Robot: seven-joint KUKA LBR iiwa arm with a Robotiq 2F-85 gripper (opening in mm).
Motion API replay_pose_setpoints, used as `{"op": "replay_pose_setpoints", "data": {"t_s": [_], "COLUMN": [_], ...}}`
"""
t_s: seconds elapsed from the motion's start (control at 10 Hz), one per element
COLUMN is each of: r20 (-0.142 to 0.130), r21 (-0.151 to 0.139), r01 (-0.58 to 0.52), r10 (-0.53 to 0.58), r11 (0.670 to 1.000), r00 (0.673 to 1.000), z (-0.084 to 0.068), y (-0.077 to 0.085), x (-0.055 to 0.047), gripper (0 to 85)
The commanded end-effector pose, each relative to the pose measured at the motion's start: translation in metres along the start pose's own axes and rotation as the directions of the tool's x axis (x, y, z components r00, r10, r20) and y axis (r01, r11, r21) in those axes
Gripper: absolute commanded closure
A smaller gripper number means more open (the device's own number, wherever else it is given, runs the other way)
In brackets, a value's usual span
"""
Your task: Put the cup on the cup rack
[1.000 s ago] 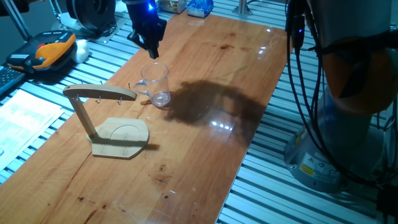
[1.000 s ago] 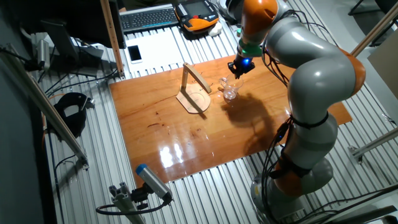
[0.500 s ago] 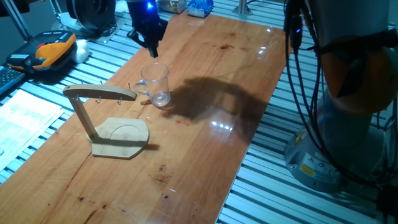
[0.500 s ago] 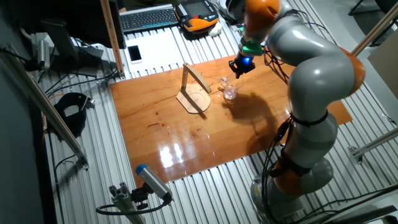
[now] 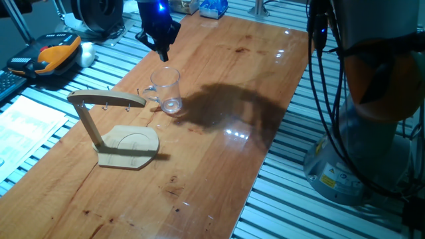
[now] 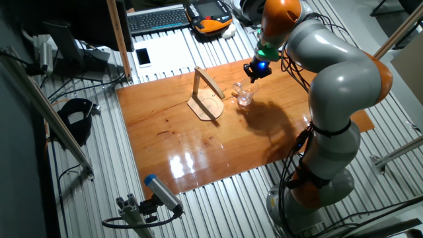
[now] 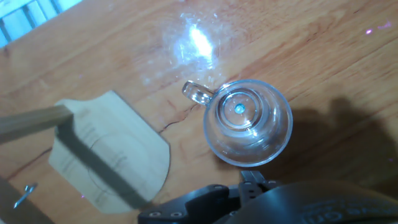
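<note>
Nothing hung yet: the small clear glass mug (image 5: pixel 166 91) sits on the surface beside the light wooden rack (image 5: pixel 113 126); the claw (image 5: pixel 161 52) hovers above, shut and empty.

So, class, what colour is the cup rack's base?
Light, pale wood; the cup rack shows best in one fixed view.

No text, label, brand, number or sign can be read in any of the three views. A yellow warning sticker (image 5: pixel 327 180) sits on the robot base (image 5: pixel 352 166) in one fixed view, but its print is too small to make out. The sheet of paper (image 5: pixel 23 126) at the left edge of that view carries lines of print that are too blurred to read.
</note>
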State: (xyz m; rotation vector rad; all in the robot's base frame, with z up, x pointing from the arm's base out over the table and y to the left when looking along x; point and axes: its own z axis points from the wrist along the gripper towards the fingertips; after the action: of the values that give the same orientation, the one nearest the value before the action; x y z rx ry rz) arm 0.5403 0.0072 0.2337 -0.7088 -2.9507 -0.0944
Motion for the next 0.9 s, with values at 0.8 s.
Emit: {"op": "replay_pose_setpoints", "data": {"t_s": [0.8], "r20": [-0.021], "r21": [-0.104], "r01": [-0.479], "r10": [0.480], "r11": [0.871], "r00": [0.877], "z": [0.0067], "y": [-0.0086], "x": [-0.0080], "gripper": [85.0]}}
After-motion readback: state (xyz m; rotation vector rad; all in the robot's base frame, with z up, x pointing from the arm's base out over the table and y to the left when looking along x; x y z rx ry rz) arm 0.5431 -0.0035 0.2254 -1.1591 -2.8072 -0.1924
